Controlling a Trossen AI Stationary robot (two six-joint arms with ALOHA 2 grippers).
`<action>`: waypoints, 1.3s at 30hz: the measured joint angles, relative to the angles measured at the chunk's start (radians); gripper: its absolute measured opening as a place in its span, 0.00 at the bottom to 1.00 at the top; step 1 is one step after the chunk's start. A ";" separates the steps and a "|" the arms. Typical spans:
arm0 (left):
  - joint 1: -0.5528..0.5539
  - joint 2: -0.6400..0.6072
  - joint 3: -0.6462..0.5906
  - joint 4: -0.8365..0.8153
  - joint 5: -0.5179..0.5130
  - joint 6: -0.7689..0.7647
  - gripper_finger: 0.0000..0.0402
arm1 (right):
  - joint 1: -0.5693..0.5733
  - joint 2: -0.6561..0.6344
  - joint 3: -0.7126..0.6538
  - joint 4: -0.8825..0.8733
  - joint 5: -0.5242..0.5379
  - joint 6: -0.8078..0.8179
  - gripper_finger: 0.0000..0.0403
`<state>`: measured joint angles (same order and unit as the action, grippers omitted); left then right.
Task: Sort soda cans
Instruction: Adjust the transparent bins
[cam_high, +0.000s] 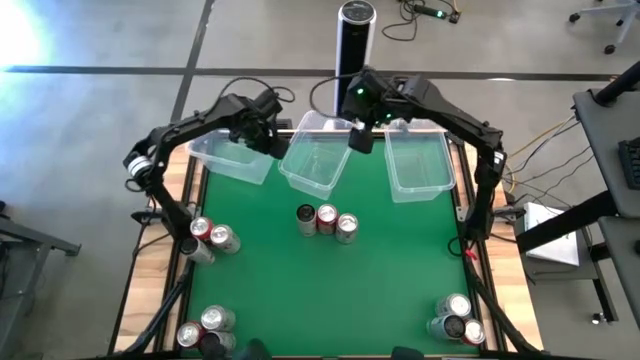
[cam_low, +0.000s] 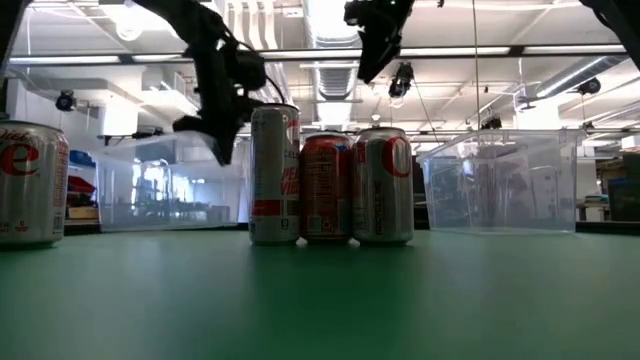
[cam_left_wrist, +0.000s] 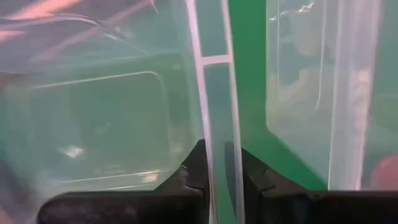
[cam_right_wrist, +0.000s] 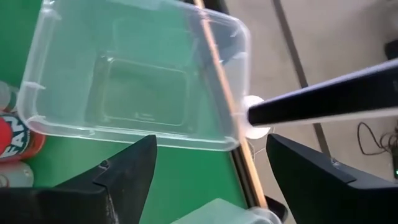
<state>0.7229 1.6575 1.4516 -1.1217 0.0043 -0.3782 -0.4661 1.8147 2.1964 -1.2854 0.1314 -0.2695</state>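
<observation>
Three soda cans stand in a row at the table's middle: a silver one (cam_high: 304, 215), a red one (cam_high: 326, 218) and a silver one (cam_high: 347, 228). More cans cluster at the left edge (cam_high: 210, 236), the near left corner (cam_high: 203, 328) and the near right corner (cam_high: 455, 318). Three clear tubs stand along the far edge. My left gripper (cam_high: 268, 137) is shut on the left tub (cam_high: 230, 158). My right gripper (cam_high: 362, 137) hangs open, high between the middle tub (cam_high: 318, 160) and the right tub (cam_high: 418, 165), holding nothing. My left gripper pinches the left tub's rim (cam_left_wrist: 214, 134) on its right-hand wall, near the far corner. One finger (cam_left_wrist: 193, 171) is inside the tub and the other (cam_left_wrist: 249, 177) outside. The fingers come from above, pointing down. In the low view the tub (cam_low: 165, 185) appears to rest on the table.
A tall black post (cam_high: 355, 35) stands beyond the far edge behind the tubs. Wooden borders (cam_high: 160, 250) run along the green mat's left and right sides. Open green surface lies between the middle cans and the near-edge clusters.
</observation>
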 joint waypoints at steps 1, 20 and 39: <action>-0.006 -0.021 0.007 -0.022 -0.011 0.026 0.07 | -0.005 -0.008 0.000 0.000 0.000 0.011 0.72; -0.140 -0.429 -0.086 -0.255 -0.010 0.814 0.02 | 0.167 -0.159 -0.304 0.311 0.000 0.292 0.60; -0.223 -0.601 -0.542 0.042 -0.053 0.924 0.03 | 0.123 0.003 -0.469 0.254 0.101 1.442 0.63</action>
<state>0.5000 1.0565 0.9097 -1.0798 -0.0483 0.5454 -0.3435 1.8177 1.7275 -1.0316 0.2321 1.1722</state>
